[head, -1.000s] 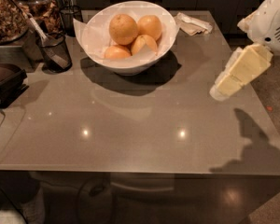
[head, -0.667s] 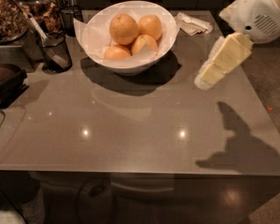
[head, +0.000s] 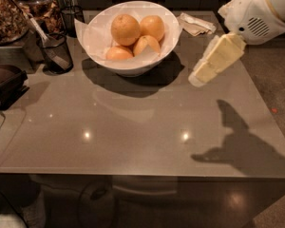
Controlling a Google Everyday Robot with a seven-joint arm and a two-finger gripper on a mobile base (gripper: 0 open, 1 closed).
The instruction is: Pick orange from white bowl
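- Closest to me is the bare front stretch of the grey desk (head: 133, 141), glossy, with the arm's shadow (head: 237, 141) on its right side.
- The gripper (head: 198, 78) hangs over the desk's right part, tilted down and left, just beside the white bowl (head: 133, 68) but apart from it and holding nothing. It is released.
- The bowl sits mid-desk toward the back with four oranges piled on a thin paper lining (head: 88, 32).
- My target is the top orange (head: 125, 30), the highest and least crowded.
- I judge it to be firm, of moderate weight, round and likely to roll, so I would take it from above across its widest part. The loose lining could shift if it is nudged.
- Farther back there is a dark mesh cup (head: 54, 51) on the left and a crumpled napkin (head: 195, 25) on the right.
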